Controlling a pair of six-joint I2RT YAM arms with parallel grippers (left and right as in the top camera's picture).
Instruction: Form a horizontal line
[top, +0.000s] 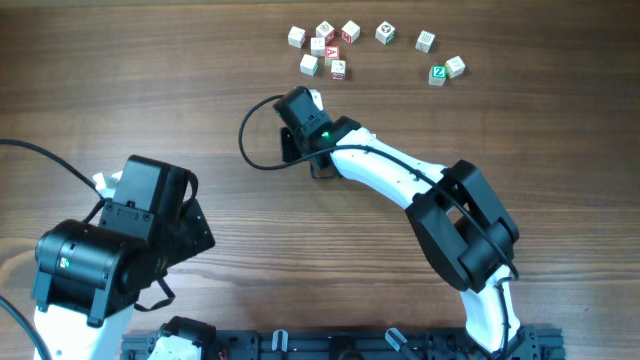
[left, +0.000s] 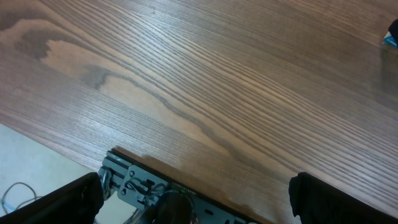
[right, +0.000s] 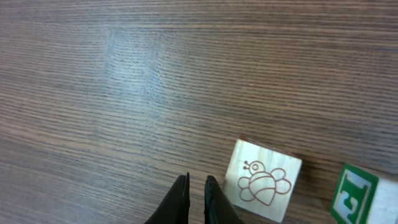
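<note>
My right gripper (right: 196, 186) is shut with nothing between its fingers, tips just above the table. A whitish cube with a red bee drawing (right: 263, 180) lies right beside it, apart from the fingers. A green-lettered cube (right: 357, 190) sits further right at the frame edge. In the overhead view the right gripper (top: 303, 104) is below the scattered cubes (top: 318, 46). No row of three touching cubes shows. My left gripper (left: 196, 199) is open and empty over the table's near edge.
Several loose letter cubes lie scattered at the far side, including a pair at the right (top: 446, 70). A black cable (top: 250, 150) loops left of the right wrist. The left arm (top: 120, 240) is at the front left.
</note>
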